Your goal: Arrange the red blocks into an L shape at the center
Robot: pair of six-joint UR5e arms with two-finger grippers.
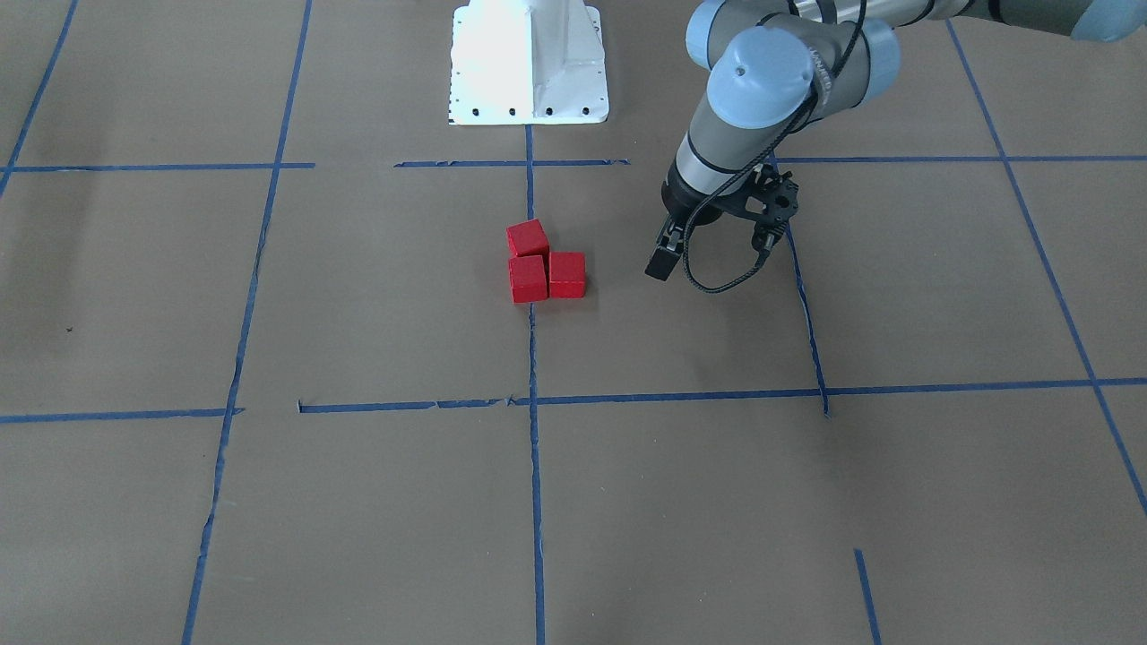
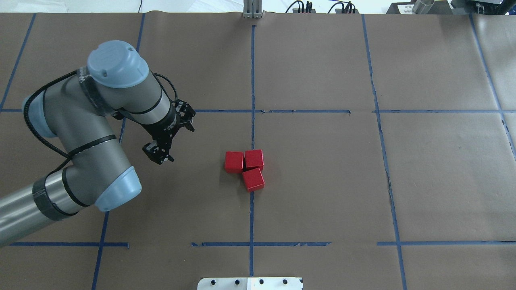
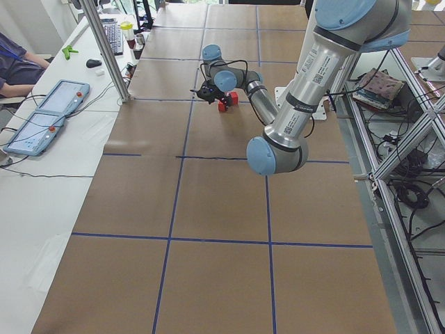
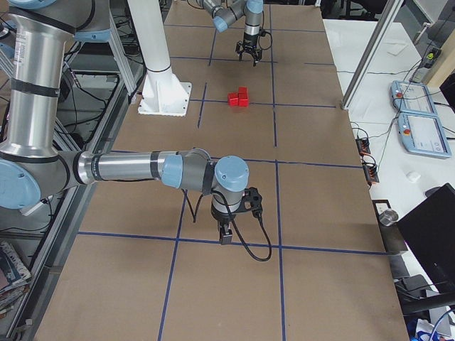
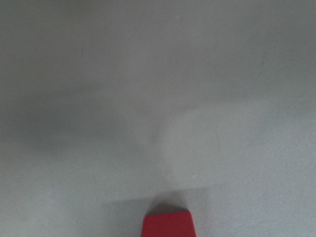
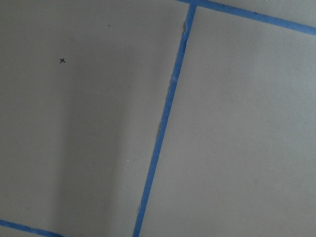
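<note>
Links [image 2: 88,149]: grey tubes, black bands.
Joint caps [image 2: 113,64]: pale blue, rounded.
Cable [image 1: 715,289]: black, looped outside.
Base [image 1: 529,72]: white, bolted plate.
Left gripper [image 2: 158,157]: black.

I had the left arm [image 2: 96,137] bent sharply at the elbow, its wrist angled downward. The left gripper [image 2: 158,155] hung low with its jaws wide apart and nothing between them. The right arm [image 4: 142,169] reached out low and nearly level, and the right gripper [image 4: 225,236] pointed straight down. Its jaws stood wide open.
</note>
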